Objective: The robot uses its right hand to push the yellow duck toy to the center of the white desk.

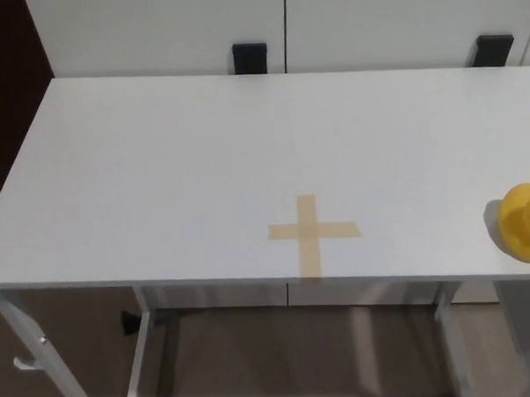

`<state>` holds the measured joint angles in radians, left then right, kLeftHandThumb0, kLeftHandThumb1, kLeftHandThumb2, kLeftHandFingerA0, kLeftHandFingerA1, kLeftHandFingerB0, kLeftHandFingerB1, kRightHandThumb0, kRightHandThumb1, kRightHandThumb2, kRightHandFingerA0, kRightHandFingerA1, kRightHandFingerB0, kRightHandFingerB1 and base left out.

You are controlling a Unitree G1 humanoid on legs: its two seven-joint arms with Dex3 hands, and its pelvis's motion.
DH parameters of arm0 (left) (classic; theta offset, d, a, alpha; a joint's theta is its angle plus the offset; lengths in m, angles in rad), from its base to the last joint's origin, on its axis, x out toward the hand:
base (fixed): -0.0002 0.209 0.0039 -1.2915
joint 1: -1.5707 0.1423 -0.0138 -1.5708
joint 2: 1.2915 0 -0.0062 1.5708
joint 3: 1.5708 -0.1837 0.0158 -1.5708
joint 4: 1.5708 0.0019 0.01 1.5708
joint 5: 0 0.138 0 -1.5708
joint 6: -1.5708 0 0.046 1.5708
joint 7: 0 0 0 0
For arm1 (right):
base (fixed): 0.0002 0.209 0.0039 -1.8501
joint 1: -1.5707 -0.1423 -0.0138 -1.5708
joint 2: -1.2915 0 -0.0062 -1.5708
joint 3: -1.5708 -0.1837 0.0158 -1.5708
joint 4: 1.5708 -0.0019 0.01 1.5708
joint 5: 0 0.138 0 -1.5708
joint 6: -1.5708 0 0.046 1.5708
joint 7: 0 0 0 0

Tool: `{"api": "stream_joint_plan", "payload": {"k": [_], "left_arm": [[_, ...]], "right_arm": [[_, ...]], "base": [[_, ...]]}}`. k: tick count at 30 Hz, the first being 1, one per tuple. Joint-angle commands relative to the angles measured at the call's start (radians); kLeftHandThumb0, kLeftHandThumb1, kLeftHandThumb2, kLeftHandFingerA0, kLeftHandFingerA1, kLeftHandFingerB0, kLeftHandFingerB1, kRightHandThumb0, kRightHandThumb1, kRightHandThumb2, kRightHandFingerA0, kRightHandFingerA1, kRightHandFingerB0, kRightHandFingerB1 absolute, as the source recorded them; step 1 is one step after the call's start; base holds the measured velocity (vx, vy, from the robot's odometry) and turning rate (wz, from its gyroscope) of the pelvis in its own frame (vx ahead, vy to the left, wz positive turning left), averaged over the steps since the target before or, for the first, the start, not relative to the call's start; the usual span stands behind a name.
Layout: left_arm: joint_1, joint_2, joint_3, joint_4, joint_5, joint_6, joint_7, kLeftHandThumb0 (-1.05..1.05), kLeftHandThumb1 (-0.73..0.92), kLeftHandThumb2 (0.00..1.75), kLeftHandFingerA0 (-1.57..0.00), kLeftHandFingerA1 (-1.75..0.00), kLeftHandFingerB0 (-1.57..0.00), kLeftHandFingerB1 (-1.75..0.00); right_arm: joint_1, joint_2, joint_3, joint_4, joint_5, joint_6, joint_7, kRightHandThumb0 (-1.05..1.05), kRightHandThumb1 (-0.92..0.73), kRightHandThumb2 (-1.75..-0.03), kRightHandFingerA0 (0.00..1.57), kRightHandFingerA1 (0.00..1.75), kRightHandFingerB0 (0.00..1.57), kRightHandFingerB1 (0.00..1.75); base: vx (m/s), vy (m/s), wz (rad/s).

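Neither of the robot's hands shows in the head view, so whether their fingers are apart or closed cannot be told, and nothing can be placed relative to them. The yellow duck toy point(525, 222) sits at the right edge of the white desk point(158, 168), partly cut off by the picture's border, well apart from the tan tape cross point(312, 232) near the front edge.
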<state>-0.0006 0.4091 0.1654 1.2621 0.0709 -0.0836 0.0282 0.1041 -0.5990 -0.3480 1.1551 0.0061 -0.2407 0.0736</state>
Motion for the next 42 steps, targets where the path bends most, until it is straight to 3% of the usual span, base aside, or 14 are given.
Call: {"api": "stream_joint_plan", "payload": {"k": [1, 7, 12, 13, 14, 16, 20, 21, 22, 23, 24, 27, 28, 42], "left_arm": [[-0.006, 0.019, 0.01, 0.025, -0.006, -0.032, 0.012, -0.13, 0.67, 0.69, -0.88, -0.7, -0.84, -0.59], [0.004, 0.015, 0.012, 0.023, -0.008, -0.033, 0.011, -0.12, 0.63, 0.76, -0.89, -0.72, -0.91, -0.62], [0.006, 0.019, 0.013, 0.024, -0.007, -0.033, 0.011, -0.16, 0.71, 0.67, -0.87, -0.69, -0.88, -0.62], [0.007, 0.018, 0.013, 0.023, -0.007, -0.033, 0.012, -0.15, 0.69, 0.67, -0.87, -0.69, -0.87, -0.62], [0.006, 0.019, 0.011, 0.022, -0.004, -0.033, 0.014, -0.14, 0.69, 0.67, -0.87, -0.7, -0.88, -0.62], [0.001, 0.021, 0.002, 0.025, 0.005, -0.029, 0.019, -0.16, 0.68, 0.65, -0.89, -0.72, -0.87, -0.61], [0.004, 0.021, 0.002, 0.024, 0.005, -0.041, 0.017, -0.12, 0.63, 0.76, -0.87, -0.71, -0.88, -0.61], [0.003, 0.022, 0.001, 0.023, 0.005, -0.038, 0.015, -0.13, 0.64, 0.68, -0.87, -0.7, -0.87, -0.6], [0.002, 0.022, -0.002, 0.022, 0.007, -0.033, 0.014, -0.11, 0.65, 0.68, -0.87, -0.69, -0.86, -0.61], [0.001, 0.023, -0.006, 0.022, 0.01, -0.031, 0.014, -0.11, 0.65, 0.68, -0.87, -0.69, -0.86, -0.61], [0.001, 0.023, -0.006, 0.021, 0.01, -0.031, 0.016, -0.11, 0.65, 0.7, -0.88, -0.69, -0.86, -0.6], [0.004, 0.021, -0.001, 0.019, 0.003, -0.036, 0.017, -0.11, 0.66, 0.76, -0.88, -0.72, -0.86, -0.61], [0.009, 0.02, 0.0, 0.02, 0.002, -0.038, 0.018, -0.14, 0.69, 0.7, -0.88, -0.71, -0.86, -0.59], [0.016, 0.015, -0.004, 0.025, 0.001, -0.038, 0.015, -0.15, 0.68, 0.65, -0.86, -0.67, -0.83, -0.58]], "right_arm": [[-0.005, -0.004, -0.053, 0.041, 0.049, -0.112, -0.037, -0.12, -0.27, -1.23, 0.84, 0.65, 0.47, 0.67], [-0.03, 0.002, -0.209, 0.029, 0.177, -0.169, -0.078, -0.52, -0.62, -0.64, 0.29, 0.81, 0.01, 0.59], [-0.072, -0.022, -0.274, 0.005, 0.207, -0.15, -0.032, -0.77, -0.6, -1.0, 0.14, 0.7, 0.02, 0.58], [-0.09, -0.033, -0.287, 0.001, 0.214, -0.129, -0.025, -0.76, -0.82, -0.63, 0.03, 0.83, 0.0, 0.64], [-0.112, -0.044, -0.294, 0.007, 0.218, -0.131, -0.02, -0.94, -0.69, -1.1, 0.05, 0.69, 0.02, 0.55], [-0.17, -0.07, -0.299, 0.003, 0.215, -0.133, -0.029, -0.94, -0.72, -1.14, 0.02, 0.69, 0.04, 0.57], [-0.22, -0.075, -0.307, -0.047, 0.222, -0.138, -0.05, -0.94, -0.72, -1.14, 0.03, 0.69, 0.05, 0.64], [-0.236, -0.077, -0.297, -0.093, 0.216, -0.117, -0.06, -0.92, -0.92, -0.72, 0.0, 0.54, 0.0, 0.61], [-0.256, -0.077, -0.285, -0.165, 0.21, -0.091, -0.067, -0.96, -0.77, -1.19, 0.0, 0.46, 0.06, 0.5], [-0.262, -0.073, -0.281, -0.201, 0.212, -0.084, -0.064, -0.96, -0.77, -1.19, 0.0, 0.46, 0.06, 0.5], [-0.272, -0.068, -0.279, -0.231, 0.221, -0.081, -0.05, -0.94, -0.92, -0.73, 0.0, 0.64, 0.0, 0.63], [-0.303, -0.054, -0.26, -0.338, 0.234, -0.045, -0.016, -0.98, -0.92, -0.69, 0.0, 0.77, 0.0, 0.76], [-0.327, -0.05, -0.246, -0.338, 0.229, -0.047, -0.007, -0.99, -0.71, -1.16, 0.0, 0.67, 0.2, 0.71], [-0.404, 0.095, 0.002, -0.529, 0.137, 0.14, -0.03, -0.79, -0.78, -1.16, 0.02, 0.23, 0.05, 0.22]], "base": [[0.0, 0.0, 0.0], [0.0, 0.0, 0.0], [0.0, 0.0, 0.0], [0.0, 0.0, 0.0], [0.0, 0.0, 0.0], [0.0, 0.0, 0.0], [0.0, 0.0, 0.0], [0.0, 0.0, 0.0], [0.0, 0.0, 0.0], [0.0, 0.0, 0.0], [0.0, 0.0, 0.0], [0.0, 0.0, 0.0], [0.0, 0.0, 0.0], [0.0, 0.0, 0.0]]}}
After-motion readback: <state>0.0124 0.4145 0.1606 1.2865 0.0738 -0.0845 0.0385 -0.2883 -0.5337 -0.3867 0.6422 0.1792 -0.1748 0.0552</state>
